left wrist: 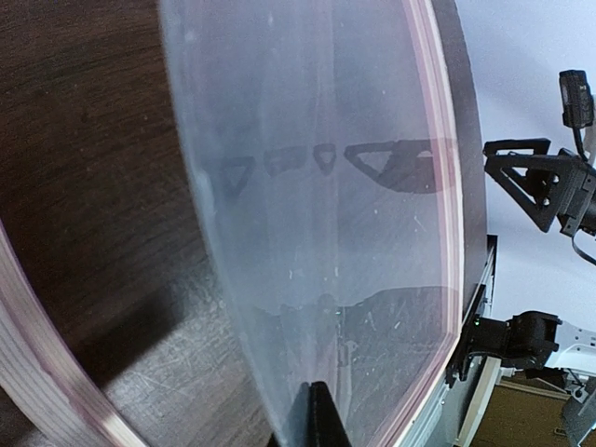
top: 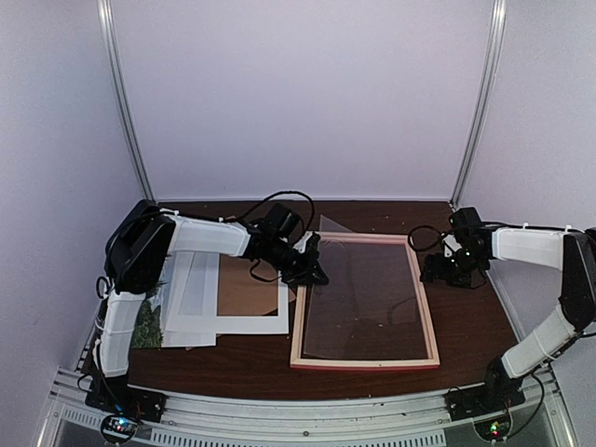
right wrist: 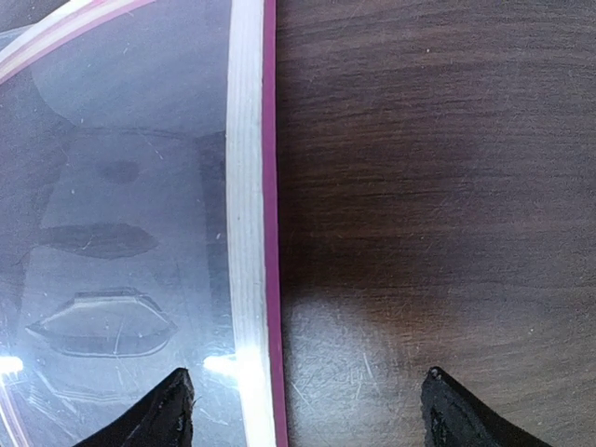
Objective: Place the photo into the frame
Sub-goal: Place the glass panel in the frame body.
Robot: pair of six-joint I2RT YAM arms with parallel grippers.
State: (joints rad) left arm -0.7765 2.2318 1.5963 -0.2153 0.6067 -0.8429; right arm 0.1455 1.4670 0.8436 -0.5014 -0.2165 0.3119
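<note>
Early stage of the task – the frame (top: 363, 364) lies flat on the dark table (top: 466, 326) with its pale wooden back up and its opening already cleared for loading. A clear pane (top: 358, 298) sits in the opening at a tilt: its far-left corner stands above the rail, while its near edge lies low inside the frame. The left gripper (top: 315, 270) is at the pane's left edge and appears closed on it. The left wrist view shows both dark fingers together at the sheet's edge. The right gripper (top: 438, 273) hovers by the frame's right rail with its jaws apart and holds nothing. In its wrist view the two fingertips (right wrist: 172, 410) straddle the rail and the bare wood beside it, with no contact evident. The photo (top: 147, 323) rests well apart from the frame at the table's left side, beneath the left arm. Only a strip of dark green foliage shows from under some white sheets. Between photo and frame lies the white mat (top: 251, 324), and the brown backing board (top: 247, 291) is visible through its window. Judged from this layout, nothing has yet gone into the frame – seating the pane, placing mat and photo, and closing with the backing board all remain
</note>
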